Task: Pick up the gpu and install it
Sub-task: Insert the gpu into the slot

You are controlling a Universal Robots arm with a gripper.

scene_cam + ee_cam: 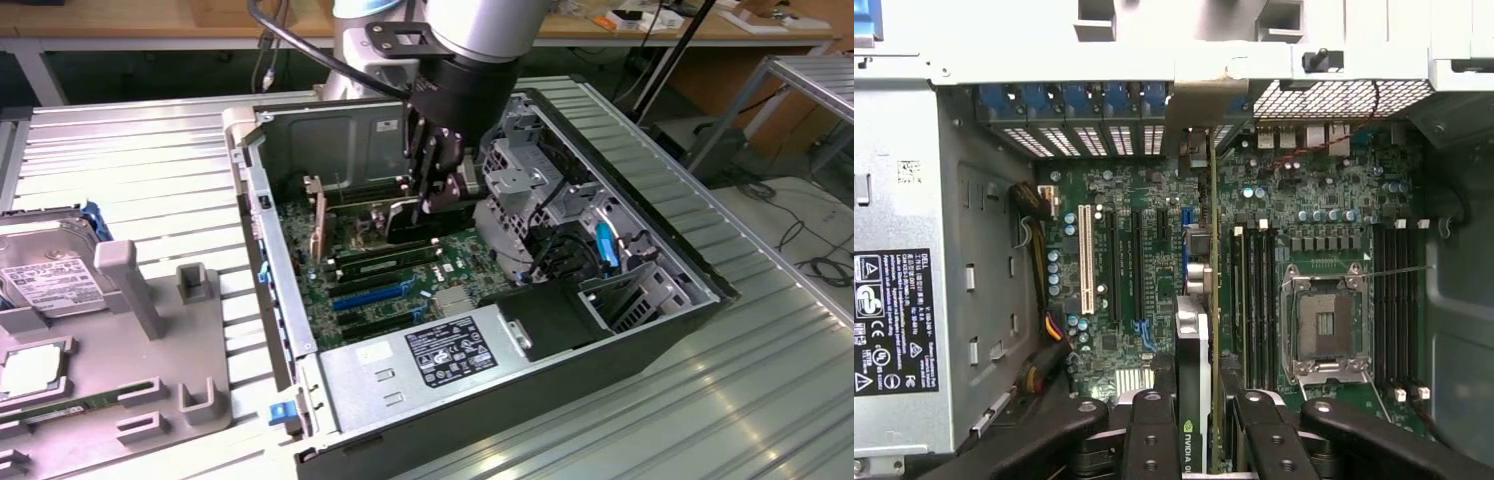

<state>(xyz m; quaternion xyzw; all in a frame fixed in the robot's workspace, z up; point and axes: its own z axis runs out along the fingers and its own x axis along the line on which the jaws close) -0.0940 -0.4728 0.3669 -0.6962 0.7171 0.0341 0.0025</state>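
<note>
The gpu (380,222) stands on edge inside the open computer case (267,240), over the green motherboard (387,290). Its metal end bracket (318,215) lies against the case's rear wall. My gripper (441,200) reaches down into the case and is shut on the card's other end. In the wrist view the gpu (1194,340) runs edge-on between my two black fingers (1151,440), from my gripper (1204,445) to the rear slot openings (1199,110). It sits above the expansion slots (1139,260). Whether it is seated in a slot I cannot tell.
A power supply (427,355) fills the case's near end, with a drive cage and cables (561,230) on the exterior view's right. The CPU socket (1326,320) and memory slots (1254,300) lie beside the card. A grey fixture (134,330) with a hard drive (47,270) stands at the exterior view's left.
</note>
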